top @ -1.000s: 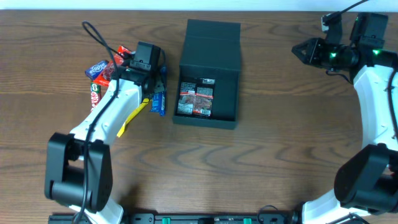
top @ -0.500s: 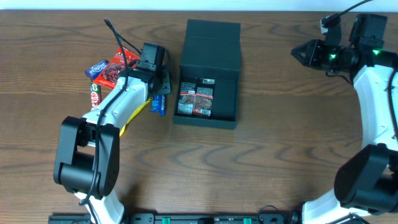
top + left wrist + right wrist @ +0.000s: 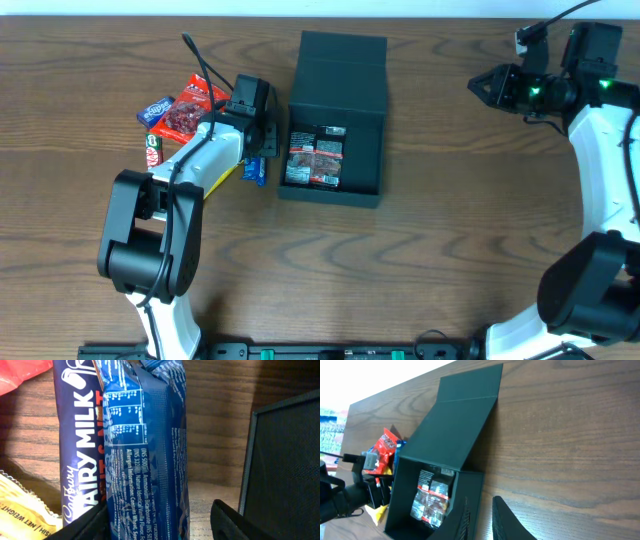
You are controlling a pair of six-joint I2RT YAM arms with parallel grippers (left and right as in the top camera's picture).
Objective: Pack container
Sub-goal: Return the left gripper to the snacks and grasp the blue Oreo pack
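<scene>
Wood-grain table [image 3: 420, 260]; the container [image 3: 340, 70] sits at centre with its lid laid back flat, just right of my left gripper [image 3: 160, 516]. Its jaws stand apart astride a blue packet [image 3: 150, 450] beside a Dairy Milk bar [image 3: 80, 460], while my right gripper [image 3: 478, 84] hangs far right, jaws narrow and empty. To pick well, I judge I should close on the blue packet alone, clear of the bar and the container wall. Count: one container, two blue wrappers, one yellow packet [image 3: 218, 178], three snacks in the left pile [image 3: 170, 118], perhaps two packets inside.
</scene>
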